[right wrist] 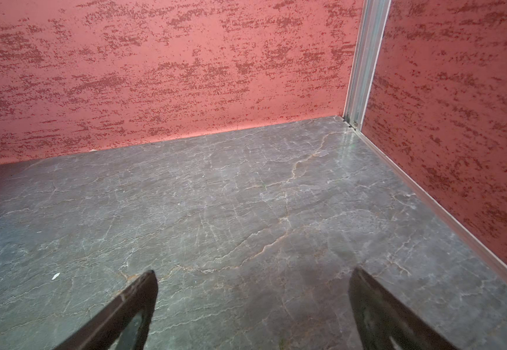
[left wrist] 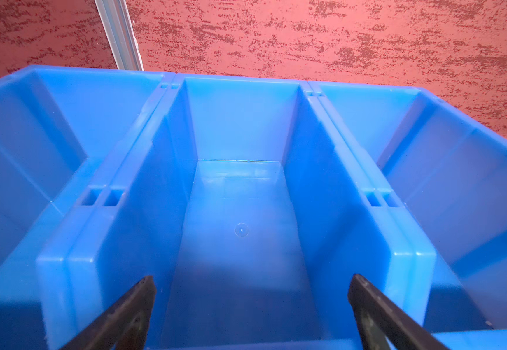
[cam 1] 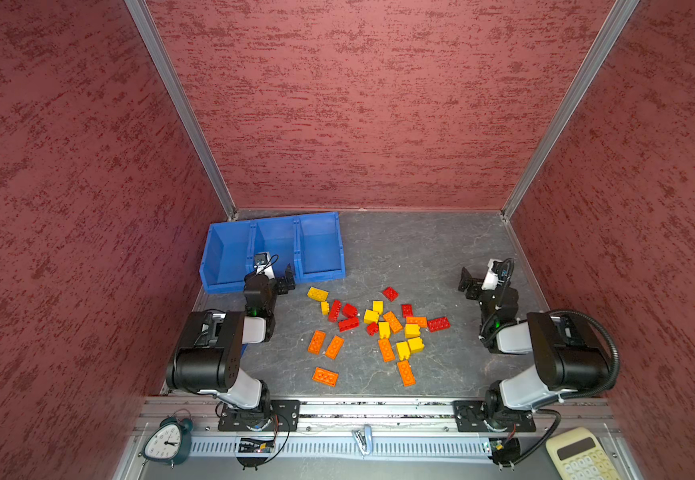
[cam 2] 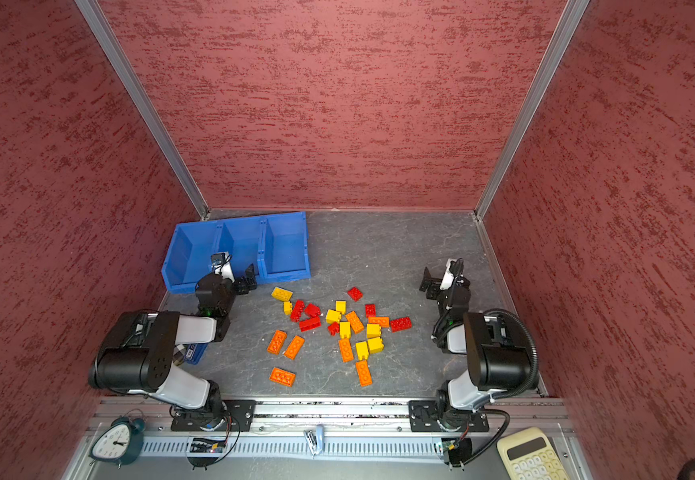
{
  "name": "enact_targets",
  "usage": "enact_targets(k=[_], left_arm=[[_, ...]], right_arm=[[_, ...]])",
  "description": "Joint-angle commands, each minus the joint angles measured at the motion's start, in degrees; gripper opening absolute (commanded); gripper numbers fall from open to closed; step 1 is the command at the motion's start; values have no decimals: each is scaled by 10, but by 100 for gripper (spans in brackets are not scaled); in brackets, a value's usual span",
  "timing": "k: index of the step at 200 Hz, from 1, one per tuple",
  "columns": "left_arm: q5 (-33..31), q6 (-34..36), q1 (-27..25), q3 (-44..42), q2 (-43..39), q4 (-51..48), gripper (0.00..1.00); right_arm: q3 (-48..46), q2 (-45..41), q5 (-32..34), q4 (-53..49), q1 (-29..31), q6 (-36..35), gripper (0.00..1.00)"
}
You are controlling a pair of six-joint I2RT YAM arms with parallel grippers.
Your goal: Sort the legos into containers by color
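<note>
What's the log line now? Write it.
left gripper open; right gripper open; red, yellow, orange plastic bricks on grey table; blue plastic bins empty

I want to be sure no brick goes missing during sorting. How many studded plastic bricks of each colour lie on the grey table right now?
Red studded plastic bricks: 7
Yellow studded plastic bricks: 8
Orange studded plastic bricks: 7
Total: 22, all loose on the grey marbled table. Some in the middle cluster lie close together, so one could be hidden.
</note>
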Motion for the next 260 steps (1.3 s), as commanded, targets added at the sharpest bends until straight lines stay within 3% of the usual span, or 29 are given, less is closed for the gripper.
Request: enact_targets(k=[1,119,162,193,213,231,260], left_arm=[[21,-8,9,0,-1,15,99],[-15,4,-9,1,-8,11,99],[-56,-18,-21,8,-139,-132,99],[-95,-84,-25,1,-256,-203,99],[-169,-188,-26,71,-293,-354,99],[-153,-236,-26,178,-258,-487,99],[-113,-249,-40,378,-110,-683,99]], right_arm=[[10,0,16,19,3,-12,99],[10,-8,11,14,4,-12,99],[90,-118,4,-201,3,-14,99],[182,-143,-26,-358,4,104,99],[243,-112,-101,-405,5,202,99],[280,-65,-155,-399,20,284,99],[346,16,-188,-419,46,381,99]])
